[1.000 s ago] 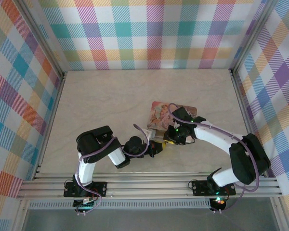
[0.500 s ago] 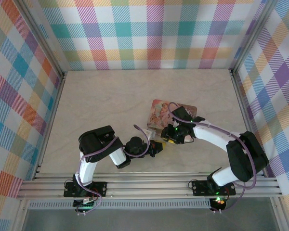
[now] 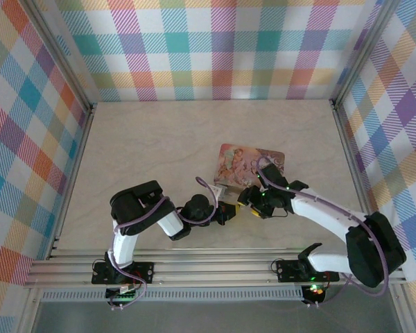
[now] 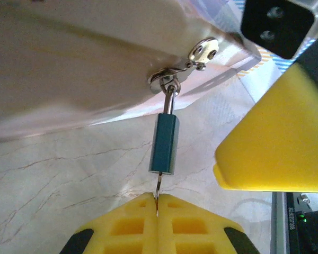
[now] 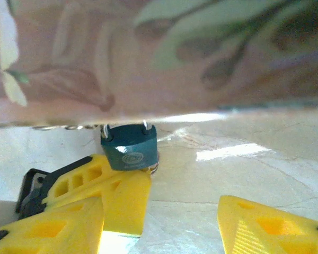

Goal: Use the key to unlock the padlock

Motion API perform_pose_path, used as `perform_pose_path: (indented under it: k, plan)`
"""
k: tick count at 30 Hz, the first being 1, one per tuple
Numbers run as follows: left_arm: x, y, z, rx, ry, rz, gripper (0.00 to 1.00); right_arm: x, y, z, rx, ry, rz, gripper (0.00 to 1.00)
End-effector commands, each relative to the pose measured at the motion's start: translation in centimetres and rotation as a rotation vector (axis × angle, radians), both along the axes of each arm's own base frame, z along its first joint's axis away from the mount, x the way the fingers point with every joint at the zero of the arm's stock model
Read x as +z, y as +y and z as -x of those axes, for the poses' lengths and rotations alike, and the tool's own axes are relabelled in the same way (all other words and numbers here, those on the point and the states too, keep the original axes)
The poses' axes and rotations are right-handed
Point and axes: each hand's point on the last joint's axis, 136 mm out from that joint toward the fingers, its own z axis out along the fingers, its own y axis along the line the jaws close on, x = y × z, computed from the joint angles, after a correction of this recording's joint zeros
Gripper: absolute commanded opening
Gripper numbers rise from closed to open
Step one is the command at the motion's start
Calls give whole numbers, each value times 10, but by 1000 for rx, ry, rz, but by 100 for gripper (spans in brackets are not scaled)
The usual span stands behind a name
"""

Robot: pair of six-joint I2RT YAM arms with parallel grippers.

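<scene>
Where it hangs from the small silver hasp (image 4: 184,67) on the near edge of the box (image 4: 85,47), the padlock (image 4: 164,143) is a slim, smooth block of deep teal-blue. Its thin silvery shackle (image 4: 170,100) is threaded through the hasp's ring. In the right wrist view its broad face shows a round stamped emblem, and the two shackle legs rise from its top toward the box just above. The body sits slightly tilted there.

From the padlock's bottom face, the end away from the box, the key (image 4: 158,186) sticks out as a fine silvery shaft, seated in the lock. The rest of the key is hidden between the pinched yellow fingertips of the left gripper (image 4: 158,205), which is clamped tight on it, in line with the padlock.

Just beside the padlock, apart from it, stands one blunt yellow finger of the right gripper (image 5: 161,206). Its jaws are spread, with the left gripper's fingertips partly between them, and it holds nothing.

From above, both grippers meet close against the box's near edge. The box lies flat on the pale marbled table with its pink printed face up.
</scene>
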Motion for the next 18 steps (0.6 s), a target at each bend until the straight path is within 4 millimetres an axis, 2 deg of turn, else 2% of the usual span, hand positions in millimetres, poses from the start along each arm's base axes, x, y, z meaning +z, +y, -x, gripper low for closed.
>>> perform_pose_path:
  k: [1,11,18]
  plan:
    - [-1,-1,13,-46,24,-32,0,-6,-3,1,-59,1,-6,59]
    - [17,-4,17,-61,54,21,0,-3,11,-13,-28,-85,-54,59]
    - [30,-6,17,-66,57,54,0,-12,15,-8,-8,-51,-45,57]
